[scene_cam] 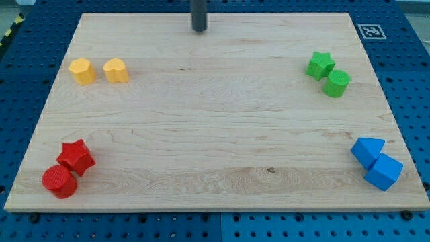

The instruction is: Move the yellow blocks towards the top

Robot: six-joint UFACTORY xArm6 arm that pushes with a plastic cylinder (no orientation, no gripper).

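Observation:
Two yellow blocks lie side by side at the view's upper left: a yellow hexagon (82, 70) and, to its right, a yellow heart-like block (116, 70), close together with a small gap. My tip (199, 29) stands near the top edge of the wooden board (215, 128), around the middle. It is well to the right of the yellow blocks and a little above them, touching no block.
A red star (76, 156) and a red cylinder (59, 181) sit at the lower left. A green star (320, 64) and a green cylinder (336, 83) sit at the upper right. Two blue blocks (376, 162) sit at the lower right.

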